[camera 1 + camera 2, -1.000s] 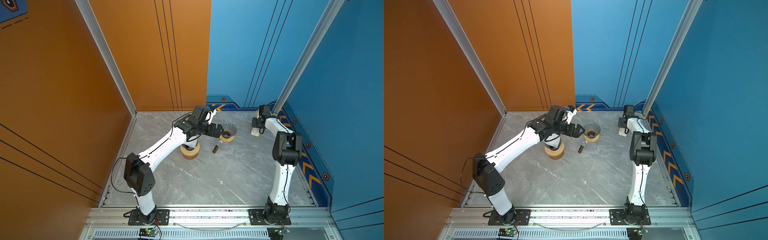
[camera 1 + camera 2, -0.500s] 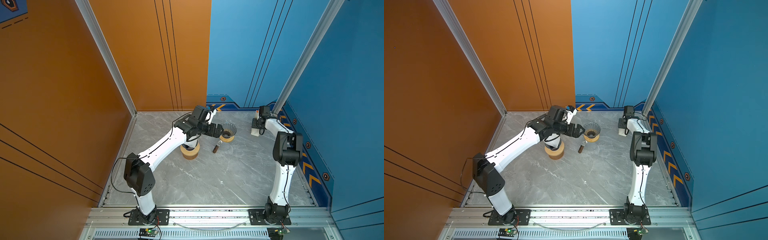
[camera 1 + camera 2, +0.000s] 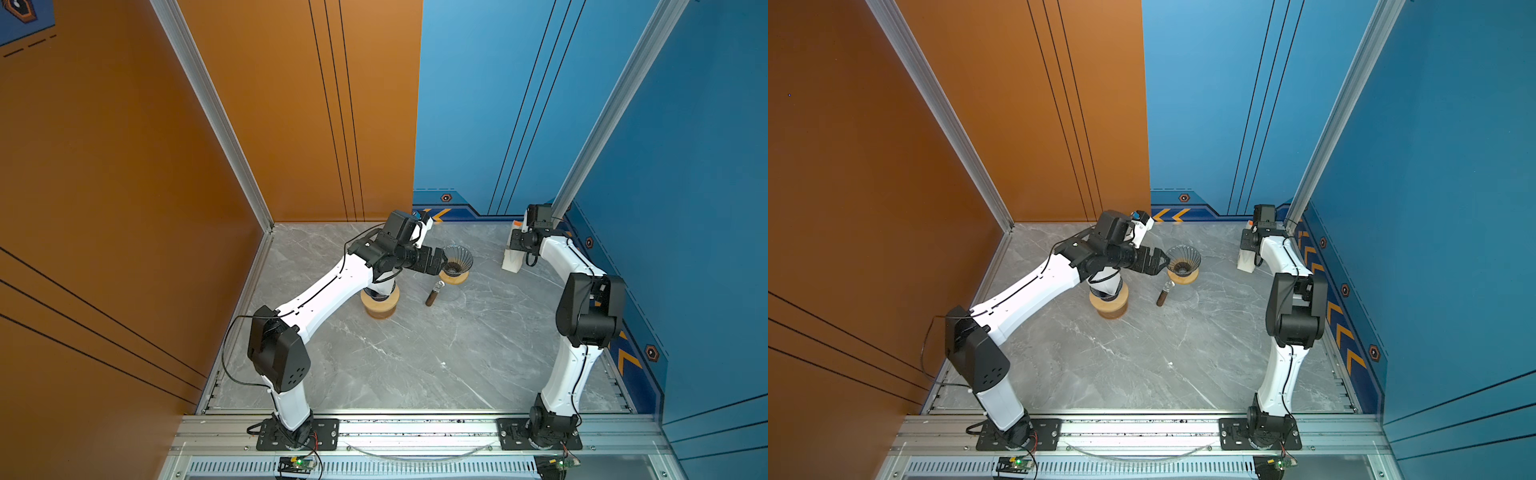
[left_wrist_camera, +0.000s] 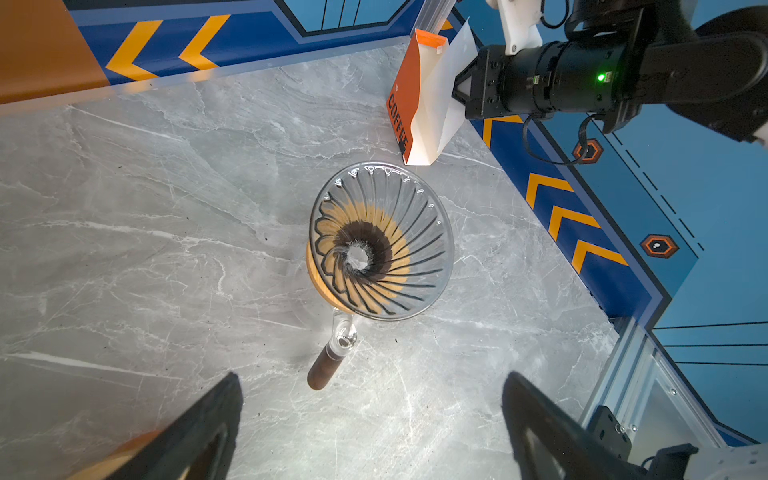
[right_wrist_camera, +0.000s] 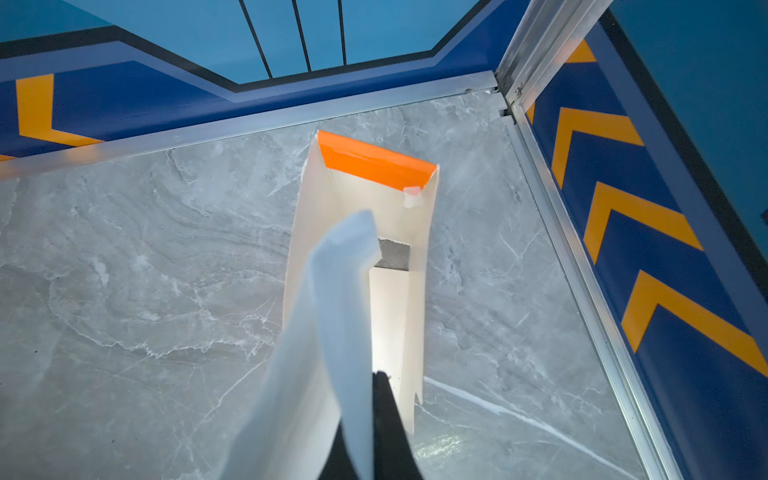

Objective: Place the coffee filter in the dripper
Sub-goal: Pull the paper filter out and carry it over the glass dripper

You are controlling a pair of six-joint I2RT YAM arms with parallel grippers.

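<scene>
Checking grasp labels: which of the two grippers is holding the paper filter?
The right gripper, shut on the white filter at the coffee box. The left gripper stands open and empty near the dripper.

**user1:** Left arm (image 3: pixel 328 286) and right arm (image 3: pixel 569 374) match? Glossy white shells, chunky black joint housings?

**user2:** Yep. Thin black cables (image 3: pixel 223 357) loop outside, black base plates (image 3: pixel 326 434) have silver screws, there's a tiny green light (image 4: pixel 600 77) near the right wrist, and the left gripper (image 4: pixel 370 415) has black wedge fingers.
</scene>
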